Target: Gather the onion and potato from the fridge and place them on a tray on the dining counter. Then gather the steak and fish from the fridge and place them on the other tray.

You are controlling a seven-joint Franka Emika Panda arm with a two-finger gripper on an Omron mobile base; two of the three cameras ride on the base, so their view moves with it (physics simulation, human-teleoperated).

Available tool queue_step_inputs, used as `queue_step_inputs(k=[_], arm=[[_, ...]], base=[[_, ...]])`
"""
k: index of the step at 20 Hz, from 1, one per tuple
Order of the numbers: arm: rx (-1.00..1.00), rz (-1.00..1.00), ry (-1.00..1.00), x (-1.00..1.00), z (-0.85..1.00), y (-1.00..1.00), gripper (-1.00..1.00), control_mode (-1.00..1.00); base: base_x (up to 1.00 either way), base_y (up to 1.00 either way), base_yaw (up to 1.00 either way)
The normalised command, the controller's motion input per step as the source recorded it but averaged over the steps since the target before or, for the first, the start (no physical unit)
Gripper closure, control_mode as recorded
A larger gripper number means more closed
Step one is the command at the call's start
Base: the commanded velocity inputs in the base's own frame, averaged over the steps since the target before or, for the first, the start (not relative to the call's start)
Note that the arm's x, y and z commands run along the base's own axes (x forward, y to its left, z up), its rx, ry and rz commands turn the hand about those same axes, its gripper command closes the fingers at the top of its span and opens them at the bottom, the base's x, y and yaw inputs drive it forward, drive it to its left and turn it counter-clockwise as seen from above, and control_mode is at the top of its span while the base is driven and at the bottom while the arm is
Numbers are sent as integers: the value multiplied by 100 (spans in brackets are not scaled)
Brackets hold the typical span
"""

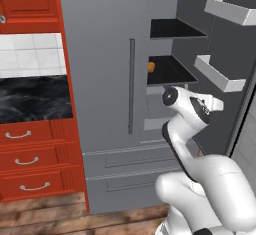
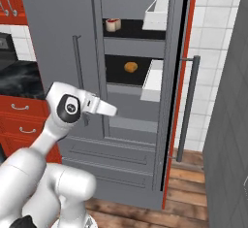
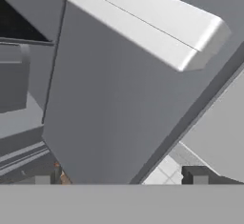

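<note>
We see the fridge (image 2: pixel 131 38) with its right door swung open, and on a black inner shelf (image 2: pixel 123 72) sits a round orange-brown vegetable (image 2: pixel 131 67), at about 2 o'clock from the arm's wrist in the right base view. On the shelf above it, toward 12 o'clock, rests a red-and-white piece of meat (image 2: pixel 112 24). Our tool (image 3: pixel 119 178) has its tips set wide apart, holding nothing, facing a white door bin (image 3: pixel 143 23).
</note>
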Motion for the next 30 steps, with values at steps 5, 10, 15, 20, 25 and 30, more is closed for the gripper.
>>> queue_step_inputs(k=[5,10,15,20,25,30], arm=[[7,25,1,37,2,55,-100,-100],[12,18,4,17,3,61,-100,-100],[14,16,0,13,0,55,-100,-100],[12,17,-5,1,0,49,-100,-100],[7,16,-5,8,3,34,-100,-100],[0,14,-4,10,1,30,-100,-100]], base=[[0,0,0],[0,0,0],[0,0,0],[0,0,0],[0,0,0],[0,0,0]])
